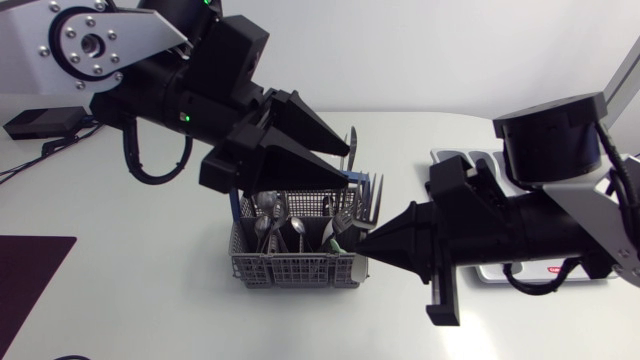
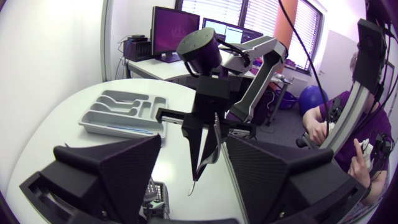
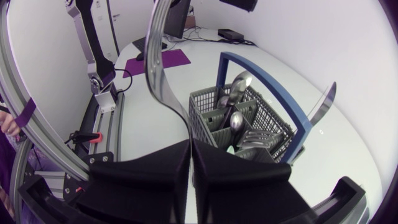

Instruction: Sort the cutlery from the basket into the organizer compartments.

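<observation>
The grey mesh basket (image 1: 295,268) with a blue handle holds several spoons and forks in the middle of the table. My right gripper (image 1: 362,243) is at its right rim, shut on a curved metal piece of cutlery (image 3: 158,68) that rises ahead of the gripper (image 3: 191,143). From the left wrist this piece (image 2: 200,165) shows as a thin strip. My left gripper (image 1: 348,166) hangs above the basket with its fingers open, nothing between them touching. The grey organizer (image 2: 124,112) lies at the back right, largely hidden behind my right arm (image 1: 450,158).
A dark purple mat (image 1: 30,270) lies at the table's left edge. A black box with cables (image 1: 45,122) sits at the back left. A tall piece of cutlery (image 3: 323,106) stands up at the basket's far side.
</observation>
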Action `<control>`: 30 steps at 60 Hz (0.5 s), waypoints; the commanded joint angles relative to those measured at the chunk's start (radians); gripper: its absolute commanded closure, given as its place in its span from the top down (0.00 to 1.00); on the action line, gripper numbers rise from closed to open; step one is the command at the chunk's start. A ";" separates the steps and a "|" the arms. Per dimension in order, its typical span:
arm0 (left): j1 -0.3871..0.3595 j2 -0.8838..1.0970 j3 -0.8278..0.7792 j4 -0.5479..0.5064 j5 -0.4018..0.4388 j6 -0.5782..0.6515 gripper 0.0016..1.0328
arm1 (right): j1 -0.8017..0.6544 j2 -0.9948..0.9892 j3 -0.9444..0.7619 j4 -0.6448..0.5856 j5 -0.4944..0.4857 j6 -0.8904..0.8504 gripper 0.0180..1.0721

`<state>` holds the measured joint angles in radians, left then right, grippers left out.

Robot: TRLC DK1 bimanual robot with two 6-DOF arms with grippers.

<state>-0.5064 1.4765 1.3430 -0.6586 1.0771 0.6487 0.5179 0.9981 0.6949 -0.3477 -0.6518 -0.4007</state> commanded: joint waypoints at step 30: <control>0.005 -0.120 -0.123 0.215 -0.448 -0.224 0.96 | -0.552 -0.049 -0.008 -0.102 0.193 -0.093 0.05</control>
<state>-0.4889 1.3838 1.2518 -0.4583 0.6823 0.4660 0.0273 0.9066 0.6556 -0.4458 -0.4900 -0.4747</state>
